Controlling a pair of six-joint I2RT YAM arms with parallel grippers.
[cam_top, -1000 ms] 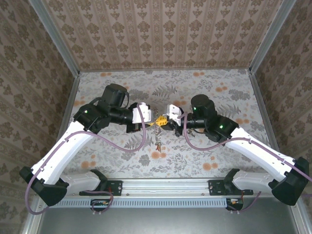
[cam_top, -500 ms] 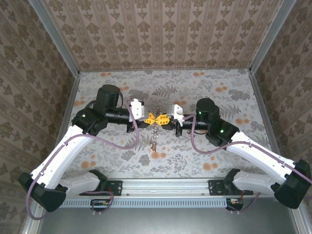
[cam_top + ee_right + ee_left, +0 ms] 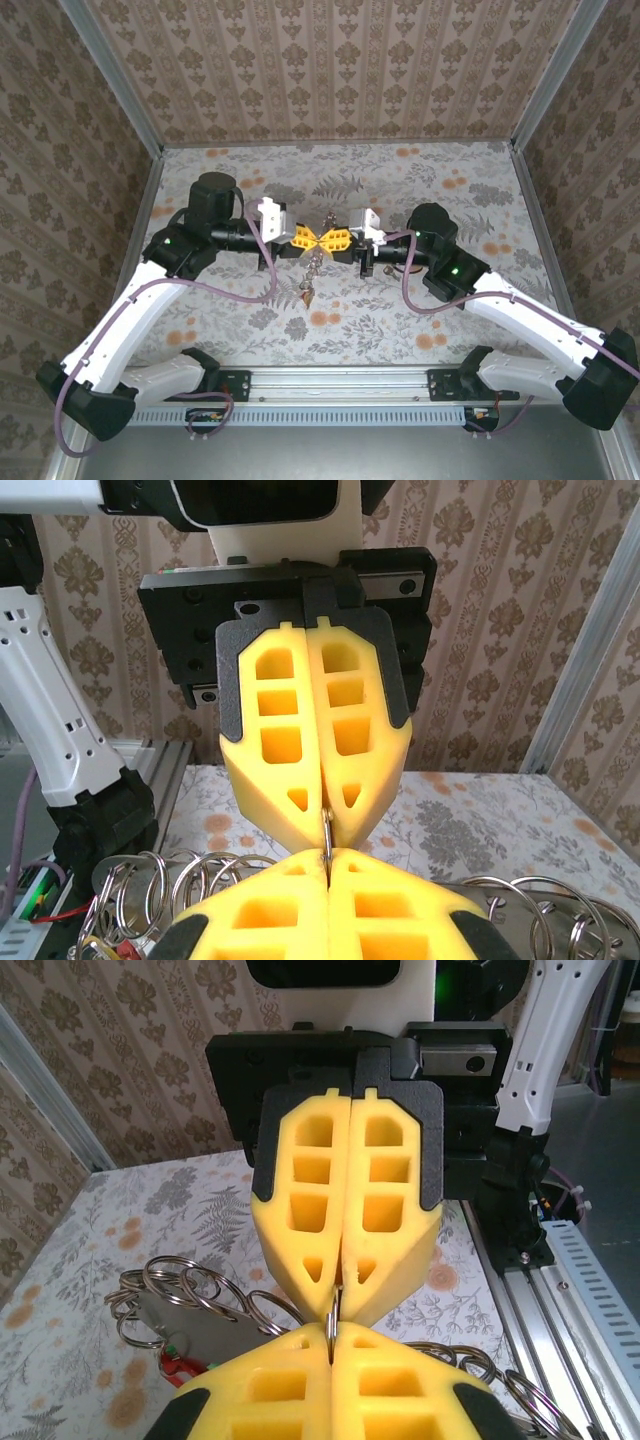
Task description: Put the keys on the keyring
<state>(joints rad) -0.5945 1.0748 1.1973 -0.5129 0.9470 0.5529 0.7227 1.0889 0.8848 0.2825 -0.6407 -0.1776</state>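
While both jaws pinch the keyring (image 3: 331, 1318), keys (image 3: 308, 290) dangle

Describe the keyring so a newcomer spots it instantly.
Look at the middle of the floral table, where the left gripper and right gripper meet tip to tip. The keyring is the thin grey loop pinched edge-on between both sets of yellow jaws; the linked rings and keys hang loose beneath.
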